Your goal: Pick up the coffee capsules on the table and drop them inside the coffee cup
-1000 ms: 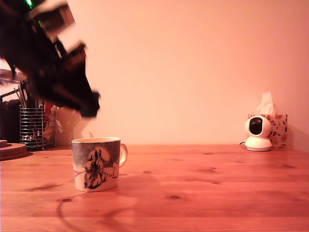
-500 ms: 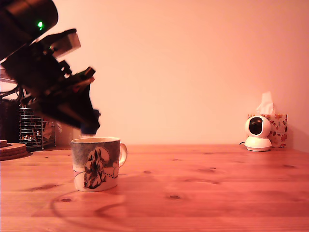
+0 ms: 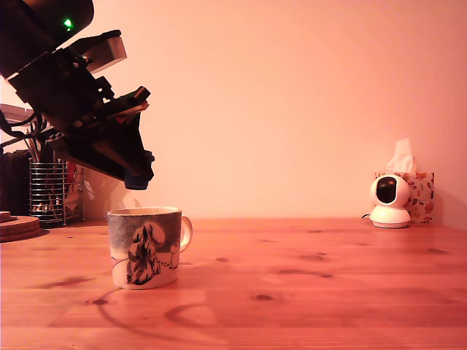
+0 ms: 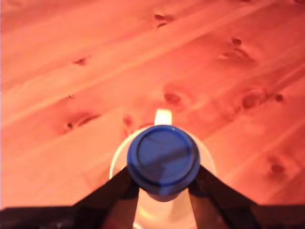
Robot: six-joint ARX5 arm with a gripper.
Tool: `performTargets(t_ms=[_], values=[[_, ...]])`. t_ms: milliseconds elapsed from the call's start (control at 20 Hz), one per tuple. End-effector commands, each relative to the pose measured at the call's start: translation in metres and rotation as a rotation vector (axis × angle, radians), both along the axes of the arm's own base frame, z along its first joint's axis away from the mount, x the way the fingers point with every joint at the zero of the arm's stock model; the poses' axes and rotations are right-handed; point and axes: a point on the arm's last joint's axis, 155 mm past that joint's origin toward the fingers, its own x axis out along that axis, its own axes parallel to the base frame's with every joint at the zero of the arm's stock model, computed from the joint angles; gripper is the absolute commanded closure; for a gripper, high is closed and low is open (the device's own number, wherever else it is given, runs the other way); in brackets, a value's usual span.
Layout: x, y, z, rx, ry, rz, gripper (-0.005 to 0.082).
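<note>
Hovering above coffee cup (image 3: 146,246): hand (image 3: 136,178) clamped on dark blue capsule (image 4: 163,157). Capsule clear of rim, over cup mouth. Cup upright on bench (image 3: 314,292).

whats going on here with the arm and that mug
The arm's gripper is shut on a blue capsule and holds it in the air just above the mug, which stands upright on the table. The wrist view shows the capsule lined up over the mug's open mouth. It has not been dropped in yet. No other capsule shows on the table in either view.
</note>
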Motion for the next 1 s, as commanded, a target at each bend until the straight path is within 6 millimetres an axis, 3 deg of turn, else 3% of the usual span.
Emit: performTargets(t_ms=[0,200,300,450,800,900,950], values=[[-0.0022,0.0020,-0.0110,0.017,0.027,0.001,0.0559],[-0.0054,0.0033,-0.0143,0.025,0.045,0.000,0.0557],[-0.0070,0.0039,-0.0159,0.028,0.053,0.000,0.0517],[-0.0077,0.0029,-0.0156,0.032,0.049,-0.010,0.0171],[-0.0076,0.0029,-0.0154,0.031,0.049,-0.011,0.0169],[-0.0079,0.0027,-0.0153,0.030,0.050,-0.012,0.0255],[-0.0089,0.0015,-0.0153,0.025,0.053,-0.017,0.0391]])
